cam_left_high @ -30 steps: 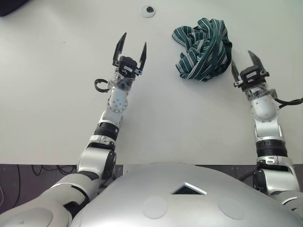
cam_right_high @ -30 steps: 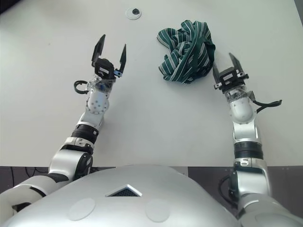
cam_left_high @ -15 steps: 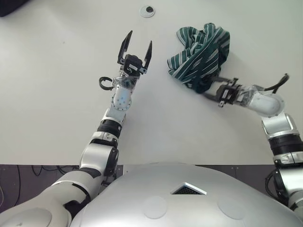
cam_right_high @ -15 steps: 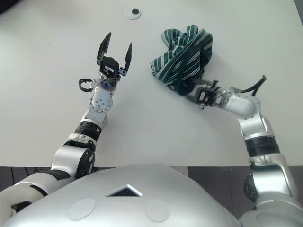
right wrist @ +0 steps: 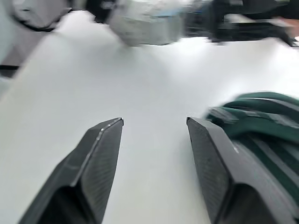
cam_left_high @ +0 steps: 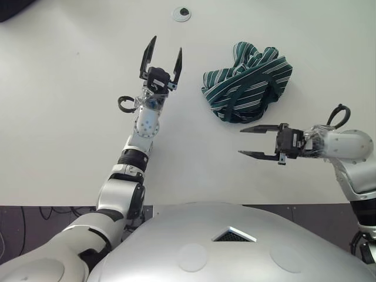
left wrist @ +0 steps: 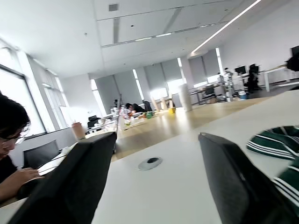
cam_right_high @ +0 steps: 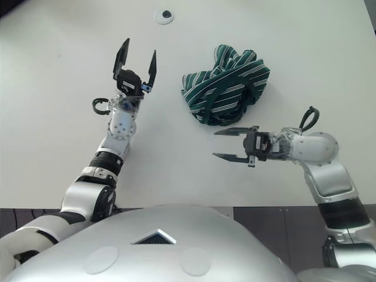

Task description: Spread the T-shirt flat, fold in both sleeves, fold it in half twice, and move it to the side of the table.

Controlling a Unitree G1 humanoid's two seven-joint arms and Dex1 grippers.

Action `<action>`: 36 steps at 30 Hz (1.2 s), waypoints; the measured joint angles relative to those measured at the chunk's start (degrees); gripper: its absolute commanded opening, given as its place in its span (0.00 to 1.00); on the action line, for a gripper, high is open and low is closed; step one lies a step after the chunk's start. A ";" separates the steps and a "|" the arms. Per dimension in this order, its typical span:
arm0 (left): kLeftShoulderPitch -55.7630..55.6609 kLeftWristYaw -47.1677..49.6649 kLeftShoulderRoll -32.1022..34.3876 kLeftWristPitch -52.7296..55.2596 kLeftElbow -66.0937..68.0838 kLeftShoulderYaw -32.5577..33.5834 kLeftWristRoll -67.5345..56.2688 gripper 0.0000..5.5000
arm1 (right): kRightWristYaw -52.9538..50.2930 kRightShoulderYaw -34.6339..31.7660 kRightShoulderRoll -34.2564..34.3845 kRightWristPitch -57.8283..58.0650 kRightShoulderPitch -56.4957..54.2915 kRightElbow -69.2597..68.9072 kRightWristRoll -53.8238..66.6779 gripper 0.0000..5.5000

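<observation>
Bright, even light, probably from ceiling strip (left wrist: 226, 23); faint soft shadows on table (cam_left_high: 59, 135).

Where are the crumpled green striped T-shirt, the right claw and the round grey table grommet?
crumpled green striped T-shirt (cam_left_high: 247, 82), left eye view, middle of the bunch.
right claw (cam_left_high: 240, 141), left eye view, midway between fingertips.
round grey table grommet (cam_left_high: 183, 13), left eye view, dark centre.

We see a dark green T-shirt (cam_left_high: 247, 88) with thin white stripes on a plain white table (cam_left_high: 70, 129). We find the left gripper (cam_left_high: 167, 44) and right gripper (cam_left_high: 240, 141) black, and a pale grey disc (cam_left_high: 183, 13) black at its centre.
</observation>
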 measured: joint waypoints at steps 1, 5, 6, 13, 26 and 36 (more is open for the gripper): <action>2.35 -5.03 1.49 0.13 -3.67 -2.10 -1.43 0.58 | -0.78 -1.51 1.33 0.00 -0.44 0.33 0.18 0.46; 9.99 -15.77 7.37 3.37 -15.65 -7.26 -2.29 0.58 | -2.80 -4.80 2.78 -0.06 -0.63 1.30 1.71 0.46; 11.40 -17.32 8.78 4.77 -17.87 -7.72 -2.31 0.58 | -3.48 -5.27 3.89 -0.08 -0.80 1.47 1.86 0.46; 18.23 -29.00 16.07 26.32 -37.39 -14.19 3.09 0.58 | -5.77 -7.38 6.19 -0.01 -1.28 1.87 1.93 0.46; 11.97 -32.81 11.81 45.60 -41.82 -20.77 6.03 0.30 | -7.07 -7.33 8.34 -0.01 -2.10 2.49 1.19 0.46; 4.93 -30.44 8.36 44.62 -34.28 -22.52 8.14 0.01 | -7.53 -7.29 8.52 -0.03 -2.24 3.12 1.13 0.46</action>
